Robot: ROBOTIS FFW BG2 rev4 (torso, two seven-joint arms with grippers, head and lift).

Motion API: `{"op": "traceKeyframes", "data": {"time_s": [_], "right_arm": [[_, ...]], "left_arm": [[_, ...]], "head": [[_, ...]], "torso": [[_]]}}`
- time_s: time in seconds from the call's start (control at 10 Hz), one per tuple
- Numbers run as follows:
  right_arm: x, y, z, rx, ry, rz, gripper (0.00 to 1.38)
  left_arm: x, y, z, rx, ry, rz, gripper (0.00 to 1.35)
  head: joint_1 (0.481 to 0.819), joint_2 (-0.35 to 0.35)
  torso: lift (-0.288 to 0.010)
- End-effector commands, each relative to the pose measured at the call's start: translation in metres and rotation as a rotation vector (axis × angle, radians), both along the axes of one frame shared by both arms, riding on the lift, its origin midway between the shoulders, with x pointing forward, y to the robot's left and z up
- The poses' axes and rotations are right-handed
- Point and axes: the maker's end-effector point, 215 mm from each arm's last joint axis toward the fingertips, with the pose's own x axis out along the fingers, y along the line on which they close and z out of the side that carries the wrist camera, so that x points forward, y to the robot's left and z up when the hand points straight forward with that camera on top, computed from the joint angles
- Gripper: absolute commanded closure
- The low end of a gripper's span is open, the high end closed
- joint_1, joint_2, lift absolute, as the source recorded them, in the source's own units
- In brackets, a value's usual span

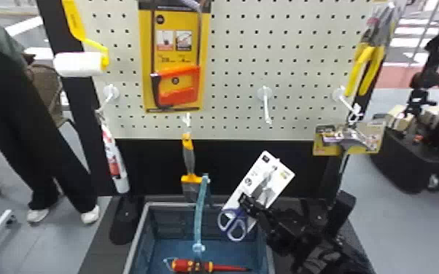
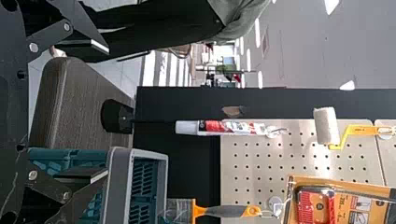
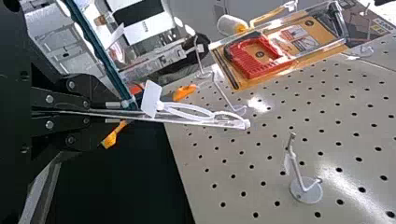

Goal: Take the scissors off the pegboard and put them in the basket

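Holding the carded scissors [image 1: 237, 223] near the basket [image 1: 137, 233], the right gripper [image 1: 245, 202] is clenched; the left gripper [image 2: 102, 112] has fingers spread.

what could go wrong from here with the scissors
The right hand grips the carded scissors tilted, so they might hit the rim of the basket on the way in.

A thin light-blue rod stands up from inside the basket, near the scissors; the card could catch on it.

The screwdriver is at the basket too, so the scissors might land on it and lie unevenly.
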Motion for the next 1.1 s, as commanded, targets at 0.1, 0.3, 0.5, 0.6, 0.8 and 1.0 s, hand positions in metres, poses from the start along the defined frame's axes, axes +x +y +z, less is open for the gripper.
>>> {"op": "traceKeyframes", "data": {"time_s": [0.1, 0.3, 0.5, 0.6, 0.8, 1.0], "right_arm": [[-0.008, 0.024, -0.003, 0.029, 0.024, 0.049, 1.29], [-0.017, 0.044, -0.011, 0.041, 0.057, 0.096, 1.29], [-0.023, 0.06, -0.016, 0.041, 0.077, 0.149, 1.29], [-0.026, 0.067, -0.021, 0.037, 0.089, 0.182, 1.29], [-0.028, 0.072, -0.026, 0.031, 0.107, 0.207, 1.29], [-0.027, 0.071, -0.031, 0.028, 0.113, 0.216, 0.72]], "left_arm": [[0.0, 0.0, 0.0, 0.0, 0.0, -0.001, 0.37], [0.0, 0.0, 0.0, 0.001, 0.0, -0.002, 0.37], [0.0, 0.0, -0.002, 0.002, 0.004, -0.002, 0.37], [0.0, 0.0, -0.002, 0.0, 0.003, -0.001, 0.37], [0.0, 0.0, -0.003, 0.001, 0.005, -0.001, 0.37], [0.0, 0.0, -0.002, 0.0, 0.002, -0.001, 0.37]], "head": [[0.549, 0.0], [0.549, 0.0], [0.549, 0.0], [0.549, 0.0], [0.549, 0.0], [0.549, 0.0]], "torso": [[-0.1], [-0.1], [-0.1], [-0.1], [-0.1], [-0.1]]}}
